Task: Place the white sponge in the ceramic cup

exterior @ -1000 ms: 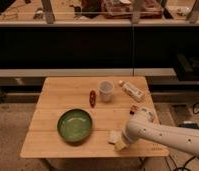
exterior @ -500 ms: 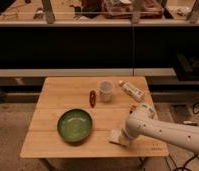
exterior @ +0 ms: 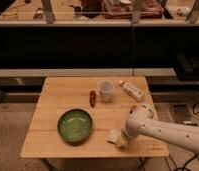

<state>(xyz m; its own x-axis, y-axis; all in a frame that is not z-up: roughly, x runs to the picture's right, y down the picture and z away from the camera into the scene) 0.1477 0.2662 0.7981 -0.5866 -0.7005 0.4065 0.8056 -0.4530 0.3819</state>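
Where gripper hangs, white sponge (flat), wooden table

Robotics lab or workshop, not a home. The gripper sits low at the near edge of a plain wooden table, at the end of a white arm. Beyond the gripper, behind the table, is a long dark bench with metal uprights and cluttered trays on top. To the gripper's right in the view, off the table, black cables lie loose on a speckled hard floor.
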